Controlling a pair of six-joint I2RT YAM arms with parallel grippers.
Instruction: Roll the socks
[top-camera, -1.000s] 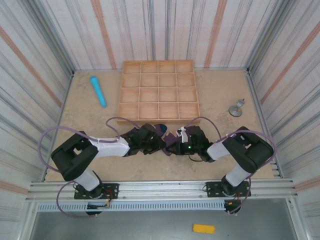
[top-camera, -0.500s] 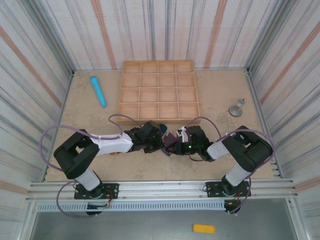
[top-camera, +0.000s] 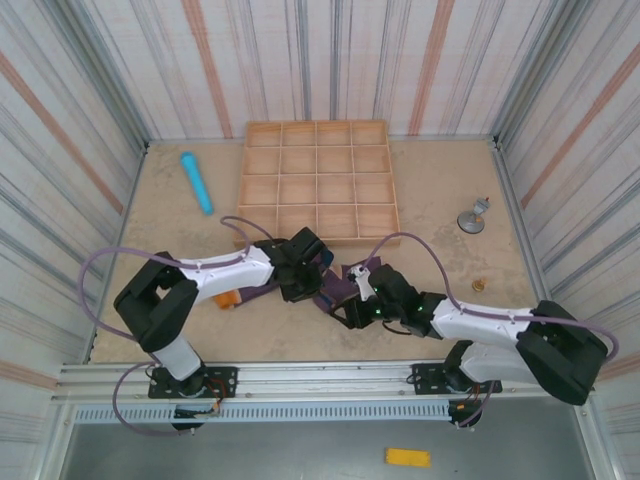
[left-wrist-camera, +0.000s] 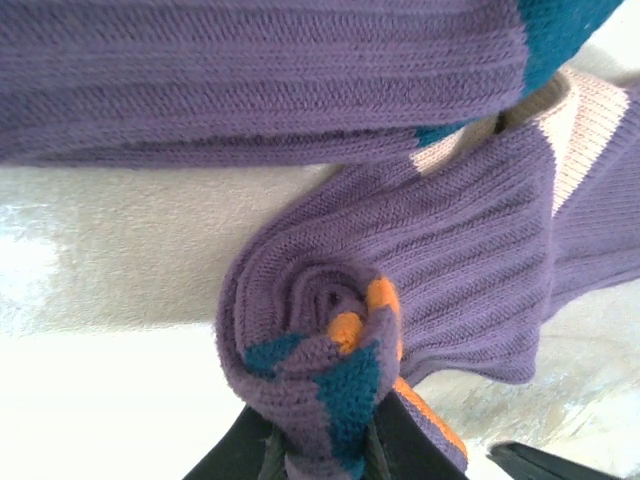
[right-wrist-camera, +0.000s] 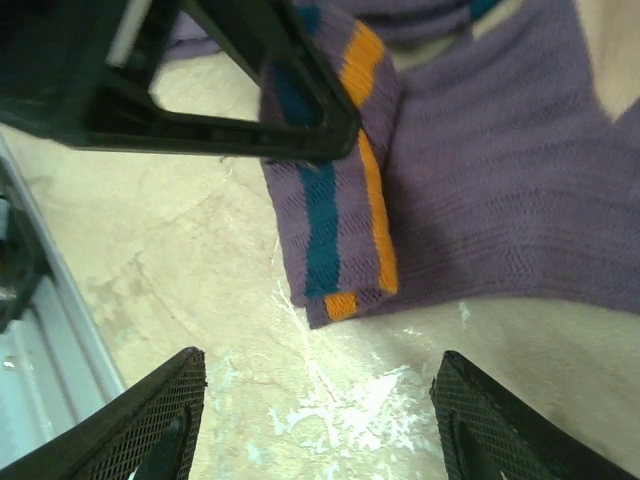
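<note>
The socks (top-camera: 338, 287) lie tangled just in front of the tray, purple with teal and orange accents. In the left wrist view one sock is wound into a tight roll (left-wrist-camera: 320, 350), and my left gripper (left-wrist-camera: 325, 455) is shut on the roll's teal and orange end. The other sock (left-wrist-camera: 250, 80) stretches across the top of that view. From above, my left gripper (top-camera: 312, 283) is near the middle of the socks. My right gripper (right-wrist-camera: 320, 420) stands open over bare table, just short of a flat cuff (right-wrist-camera: 340, 230) with teal and orange stripes. From above, my right gripper (top-camera: 352, 305) is near the socks' front edge.
A wooden compartment tray (top-camera: 317, 180) stands right behind the socks. A light blue cylinder (top-camera: 196, 182) lies at the back left. A grey metal piece (top-camera: 472, 218) and a small brass bit (top-camera: 479, 285) sit on the right. A small orange thing (top-camera: 228, 298) shows beneath the left arm.
The right arm has dropped low and stretched out, and its gripper has backed off the socks toward the near edge. The left gripper has stayed nearly in place with the roll.
</note>
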